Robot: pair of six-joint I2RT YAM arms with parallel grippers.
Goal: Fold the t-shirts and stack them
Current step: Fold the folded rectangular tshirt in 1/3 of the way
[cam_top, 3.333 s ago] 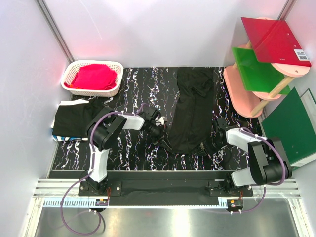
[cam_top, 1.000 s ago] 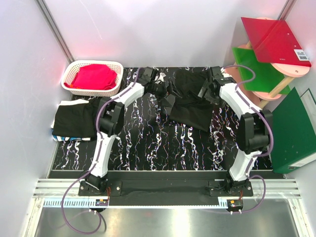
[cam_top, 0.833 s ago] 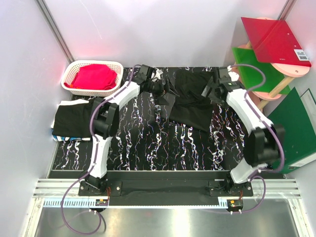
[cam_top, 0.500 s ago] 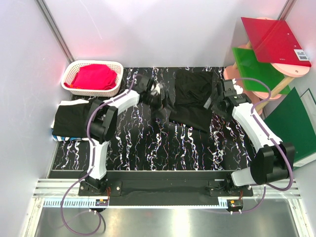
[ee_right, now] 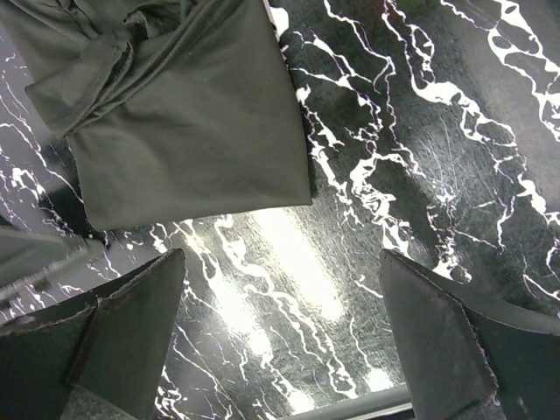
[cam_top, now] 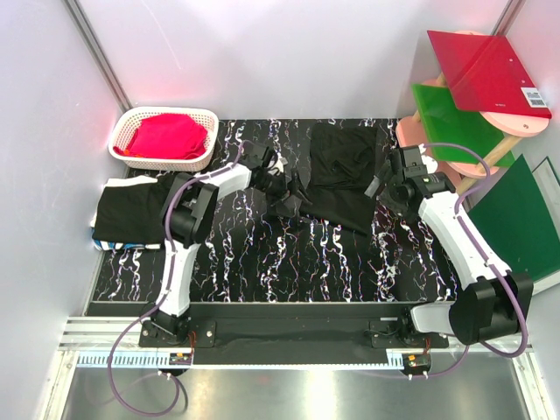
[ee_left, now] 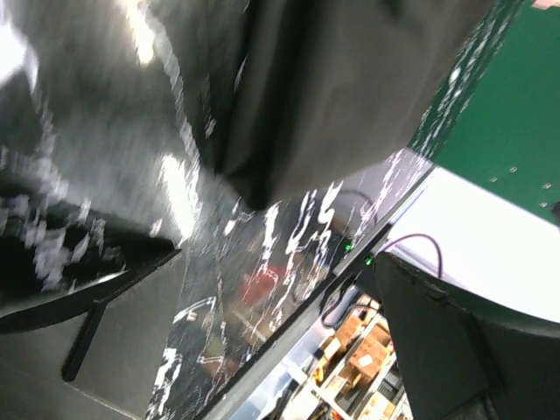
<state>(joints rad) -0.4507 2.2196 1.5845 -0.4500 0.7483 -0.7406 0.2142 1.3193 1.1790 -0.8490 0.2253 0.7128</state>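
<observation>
A black t-shirt [cam_top: 344, 171] lies folded in half at the back middle of the table; it shows as dark cloth in the left wrist view [ee_left: 332, 87] and the right wrist view [ee_right: 175, 114]. Another folded black t-shirt [cam_top: 131, 213], with a blue edge showing, rests at the left side. My left gripper [cam_top: 293, 194] hangs open at the central shirt's near left corner, nothing between its fingers [ee_left: 79, 289]. At the shirt's right edge my right gripper [cam_top: 387, 182] stands open above bare table [ee_right: 280, 341], its fingers [ee_right: 446, 341] empty.
A white basket [cam_top: 124, 131] holding red cloth sits at the back left. A pink shelf stand [cam_top: 420, 162] with red [cam_top: 486, 70] and green folders [cam_top: 455, 122] fills the back right, and a green binder [cam_top: 516, 223] leans at the right edge.
The long shirt was folded in half toward the back. Both open grippers have since drawn back from its middle toward me, the left to its near left corner, the right to its right edge.
</observation>
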